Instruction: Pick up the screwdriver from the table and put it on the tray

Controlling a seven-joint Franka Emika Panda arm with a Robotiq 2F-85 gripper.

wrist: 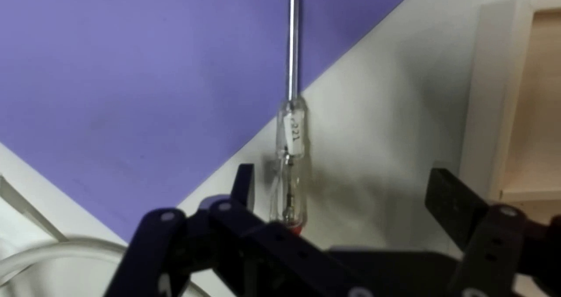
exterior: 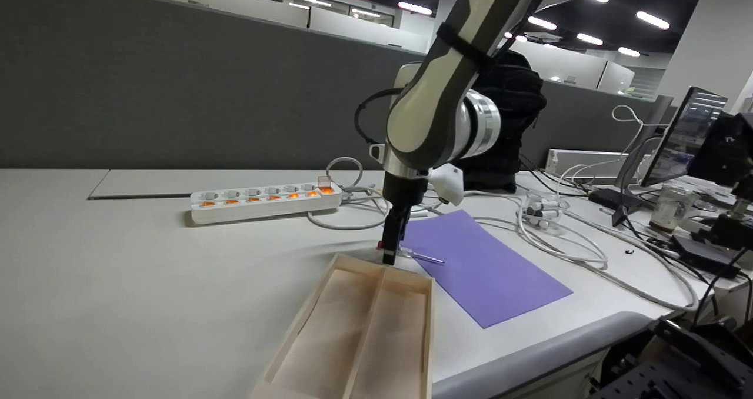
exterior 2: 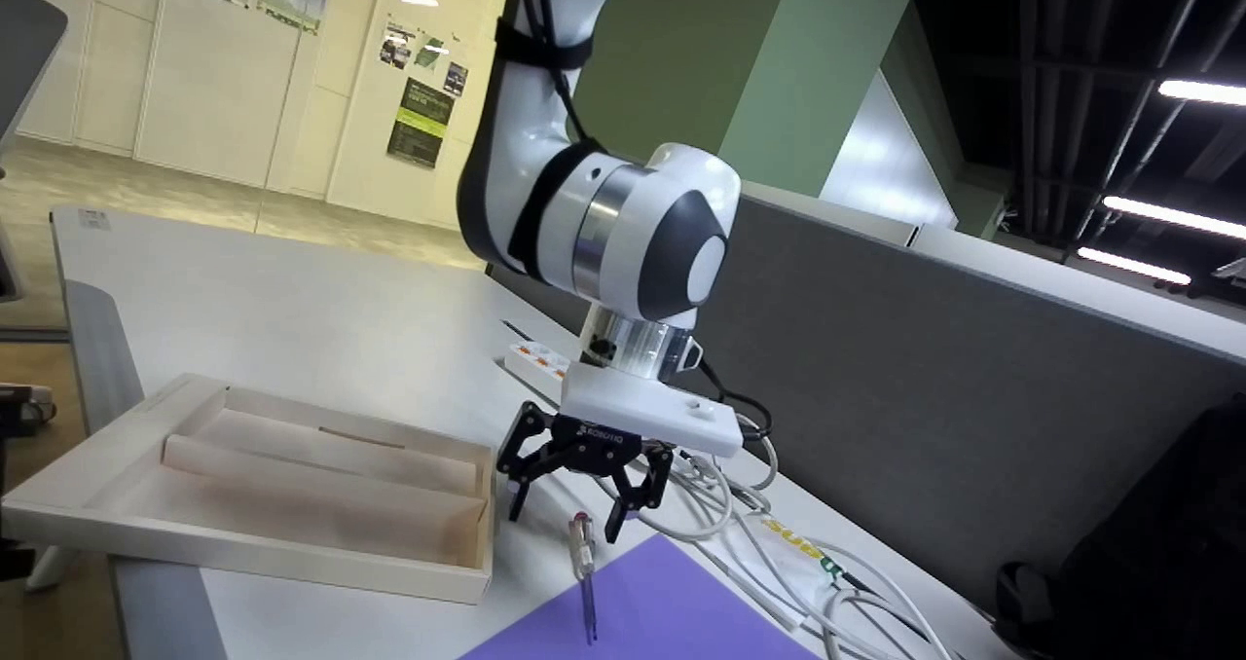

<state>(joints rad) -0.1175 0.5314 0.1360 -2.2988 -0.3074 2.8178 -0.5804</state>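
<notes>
The screwdriver (wrist: 292, 130) has a clear handle with a red end and a metal shaft. It lies with the handle on the pale table (exterior: 147, 281) and the shaft over the purple mat; it shows in both exterior views (exterior: 428, 259) (exterior 2: 587, 582). My gripper (wrist: 342, 178) is open. In the wrist view its fingers stand either side of the handle, the left finger close to it, the right finger far off by the tray; an exterior view (exterior 2: 563, 526) shows the same spread. The beige tray (exterior: 329, 328) lies beside the gripper, its wall (wrist: 486, 104) at right in the wrist view.
The purple mat (exterior: 482, 269) lies under the shaft. A white power strip (exterior: 265, 205) sits on the table behind. White cables (exterior: 565, 252) coil beyond the mat. A grey partition (exterior: 176, 93) and a black backpack (exterior: 500, 128) stand at the back.
</notes>
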